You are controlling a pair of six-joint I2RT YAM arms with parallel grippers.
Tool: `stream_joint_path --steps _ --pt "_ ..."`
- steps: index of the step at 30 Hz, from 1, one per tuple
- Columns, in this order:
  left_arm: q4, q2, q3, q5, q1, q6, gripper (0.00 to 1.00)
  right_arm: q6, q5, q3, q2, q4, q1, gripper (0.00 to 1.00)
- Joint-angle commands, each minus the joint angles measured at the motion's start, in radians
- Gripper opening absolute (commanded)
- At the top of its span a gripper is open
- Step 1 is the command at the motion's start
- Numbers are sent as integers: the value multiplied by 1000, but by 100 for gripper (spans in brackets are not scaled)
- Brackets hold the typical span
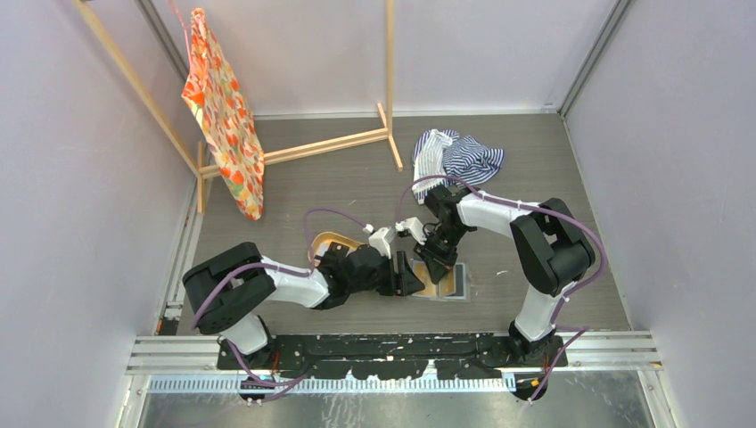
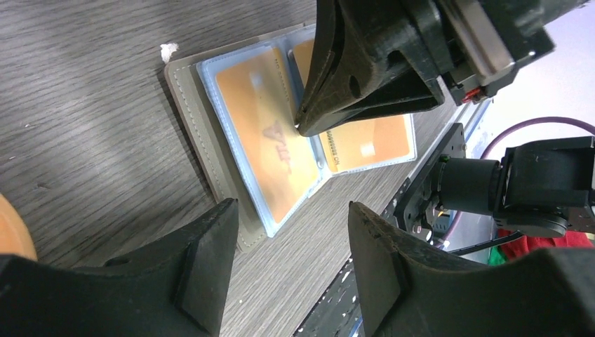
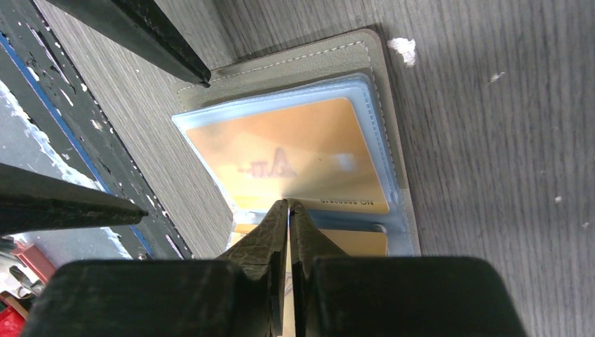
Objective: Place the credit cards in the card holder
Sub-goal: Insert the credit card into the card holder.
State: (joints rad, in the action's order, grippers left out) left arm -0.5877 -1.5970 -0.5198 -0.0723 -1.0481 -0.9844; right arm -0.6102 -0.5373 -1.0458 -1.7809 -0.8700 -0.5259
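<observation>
Left gripper [image 2: 289, 232]: jaws spread, empty, just off the left side of the card holder [image 2: 188, 123]. Holder lies open flat by the near edge of the tabletop [image 1: 357, 178], between both arms. Orange credit cards [image 3: 302, 158] sit sleeved in both leaves. Right gripper [image 3: 288, 205]: jaws pressed together, tips on the centre fold, the nearer tool. Anything pinched: cannot tell. Right leaf mostly hidden.
</observation>
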Motion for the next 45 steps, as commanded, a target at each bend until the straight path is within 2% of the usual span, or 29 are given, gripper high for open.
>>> stream_joint_path --steps 1,16,26,45 --pt "4 55 -16 14 -4 30 61 0 1 -25 -8 -13 5 10" --pt "77 53 -36 27 -5 4 57 1 5 -25 -18 -13 5 10" --pt "47 24 -46 5 -4 -3 49 1 5 -25 -18 -13 6 11" --pt "3 -10 -58 -30 -4 -20 40 3 5 -26 -22 -15 4 11"
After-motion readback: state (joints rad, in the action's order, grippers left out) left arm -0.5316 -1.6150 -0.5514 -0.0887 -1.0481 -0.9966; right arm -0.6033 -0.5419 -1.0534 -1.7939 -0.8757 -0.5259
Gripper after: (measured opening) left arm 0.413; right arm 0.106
